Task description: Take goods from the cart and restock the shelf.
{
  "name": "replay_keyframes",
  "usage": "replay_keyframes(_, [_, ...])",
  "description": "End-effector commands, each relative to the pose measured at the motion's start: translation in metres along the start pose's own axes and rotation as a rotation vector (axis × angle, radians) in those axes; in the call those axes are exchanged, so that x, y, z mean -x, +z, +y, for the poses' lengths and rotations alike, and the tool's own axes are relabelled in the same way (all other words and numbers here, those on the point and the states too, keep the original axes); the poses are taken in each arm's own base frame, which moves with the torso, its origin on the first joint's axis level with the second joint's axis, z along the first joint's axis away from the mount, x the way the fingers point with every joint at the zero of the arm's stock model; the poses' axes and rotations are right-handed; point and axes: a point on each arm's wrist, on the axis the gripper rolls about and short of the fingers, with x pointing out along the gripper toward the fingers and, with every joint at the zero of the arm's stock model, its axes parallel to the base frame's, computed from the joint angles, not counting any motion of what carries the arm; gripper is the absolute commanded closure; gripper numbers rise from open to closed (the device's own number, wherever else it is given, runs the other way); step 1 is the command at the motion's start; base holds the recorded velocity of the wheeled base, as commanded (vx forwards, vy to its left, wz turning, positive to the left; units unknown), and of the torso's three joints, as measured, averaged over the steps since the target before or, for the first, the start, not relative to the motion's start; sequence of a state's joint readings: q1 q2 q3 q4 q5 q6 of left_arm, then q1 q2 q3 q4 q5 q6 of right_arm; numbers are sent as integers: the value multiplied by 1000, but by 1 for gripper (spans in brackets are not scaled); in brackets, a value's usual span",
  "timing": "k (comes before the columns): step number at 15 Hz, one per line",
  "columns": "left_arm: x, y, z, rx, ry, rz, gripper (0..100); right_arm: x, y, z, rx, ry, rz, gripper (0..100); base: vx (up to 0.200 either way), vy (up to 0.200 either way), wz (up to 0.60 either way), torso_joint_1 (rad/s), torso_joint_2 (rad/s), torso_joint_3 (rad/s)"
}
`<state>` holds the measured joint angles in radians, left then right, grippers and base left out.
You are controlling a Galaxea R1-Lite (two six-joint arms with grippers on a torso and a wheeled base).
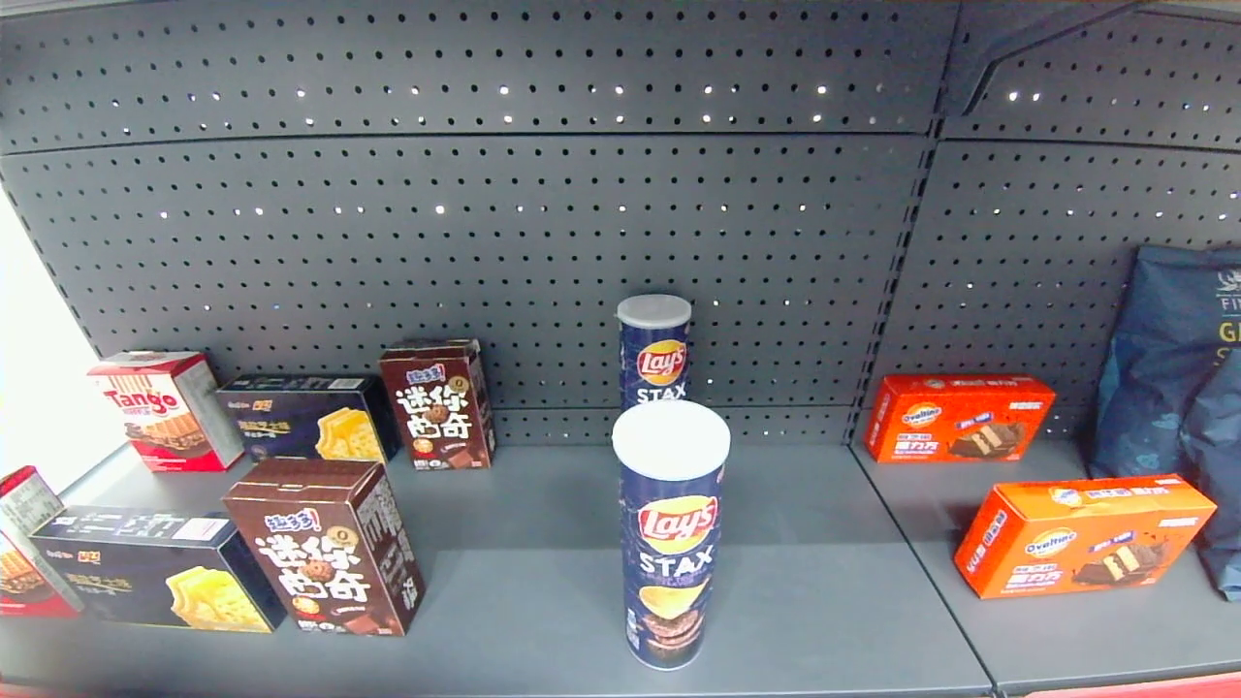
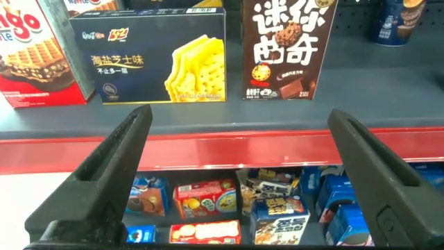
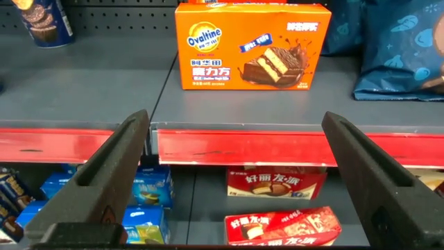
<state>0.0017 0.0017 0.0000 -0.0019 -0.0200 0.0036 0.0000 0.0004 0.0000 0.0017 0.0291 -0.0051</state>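
My left tool (image 2: 239,117) and my right tool (image 3: 235,119) both hang spread wide with nothing between the fingers. Each is just in front of the red price strip (image 2: 229,149) on the lip of the dark grey metal shelf (image 1: 824,582). I take the tall dark blue cardboard crisp tube with the white plastic lid (image 1: 671,533), near the shelf's front, as my mark. The left tool is to its left, facing a dark blue biscuit box with a yellow cracker picture (image 2: 149,59) and a brown cardboard cookie box (image 2: 288,48). The right tool is to its right, facing an orange cardboard cake box (image 3: 250,45). A second blue tube (image 1: 654,354) stands straight behind the mark, against the perforated back panel (image 1: 485,242), and soft dark blue bags (image 1: 1163,359) lean far to its right. So the goods I see are already on the shelf, and I judge the next one has yet to be fetched. A tube like this should be light and stiff, but smooth and apt to topple. I would close around the middle of its body, below the lid. The boxes should be light too, with walls that dent, so I would hold them gently across the narrow sides.
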Motion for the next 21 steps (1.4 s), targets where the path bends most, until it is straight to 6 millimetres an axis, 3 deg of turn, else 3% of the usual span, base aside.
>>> replay_keyframes(1, [0, 0, 0, 1, 1, -1, 0, 0, 0, 0, 1, 0, -1, 0, 0, 0, 0, 0, 0, 0])
replay_keyframes(21, [0, 0, 0, 1, 1, -1, 0, 0, 0, 0, 1, 0, -1, 0, 0, 0, 0, 0, 0, 0])
